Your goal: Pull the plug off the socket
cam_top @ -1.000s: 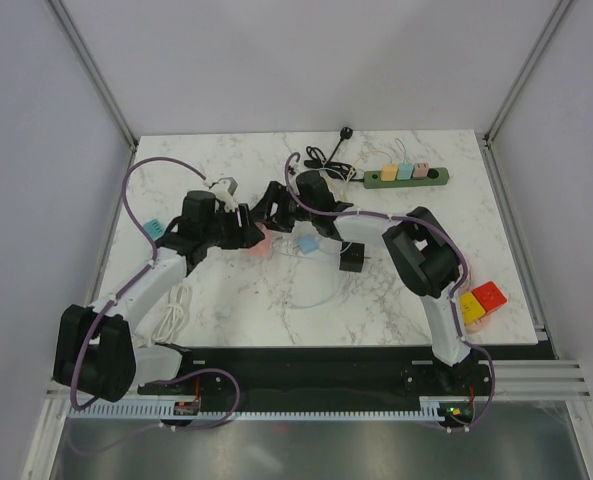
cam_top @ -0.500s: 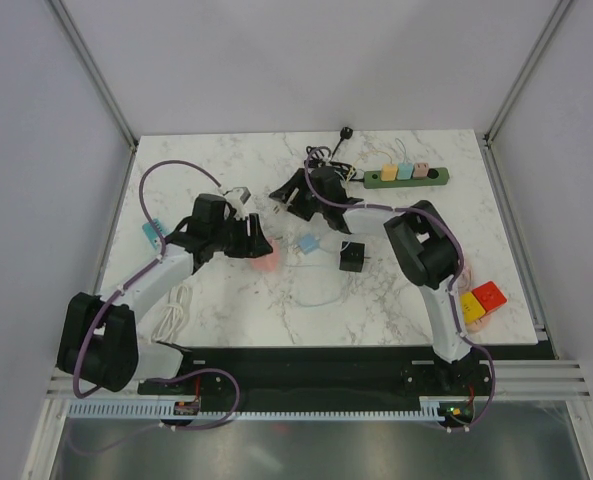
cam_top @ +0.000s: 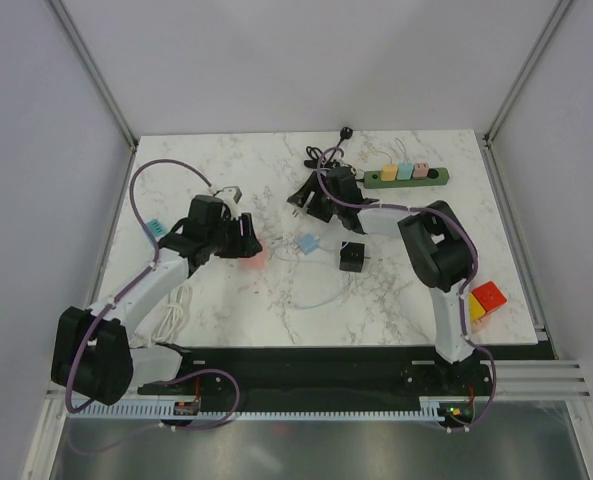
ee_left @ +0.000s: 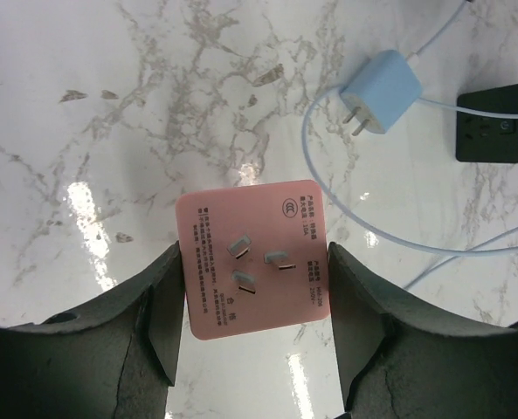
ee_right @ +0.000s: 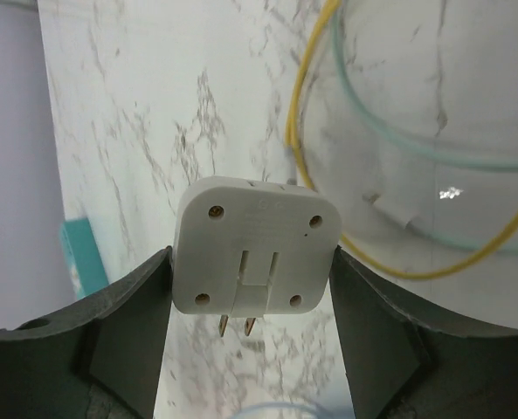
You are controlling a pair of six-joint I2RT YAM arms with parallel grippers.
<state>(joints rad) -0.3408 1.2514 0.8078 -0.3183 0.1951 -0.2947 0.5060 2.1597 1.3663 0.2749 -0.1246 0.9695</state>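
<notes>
My left gripper (cam_top: 247, 244) is shut on a pink square socket block (cam_top: 257, 257), held well above the marble table. In the left wrist view the block (ee_left: 254, 259) sits between both fingers (ee_left: 158, 301), its three-pin face toward the camera. My right gripper (cam_top: 298, 203) is shut on a white plug (cam_top: 293, 208), well to the right of the pink block and apart from it. In the right wrist view the white plug (ee_right: 257, 244) sits between the fingers, its two bare prongs (ee_right: 238, 326) free in the air.
A blue charger (cam_top: 306, 243) with a pale cable and a black cube (cam_top: 352, 258) lie between the arms. A green power strip (cam_top: 406, 177) with three plugs is at the back right. There are red and yellow blocks (cam_top: 486, 298), a teal block (cam_top: 154, 227) and a white cable coil (cam_top: 179, 310).
The two grippers were close together. The right gripper has moved away to the right with the white plug, and the left one has stayed nearly in place with the pink block.
</notes>
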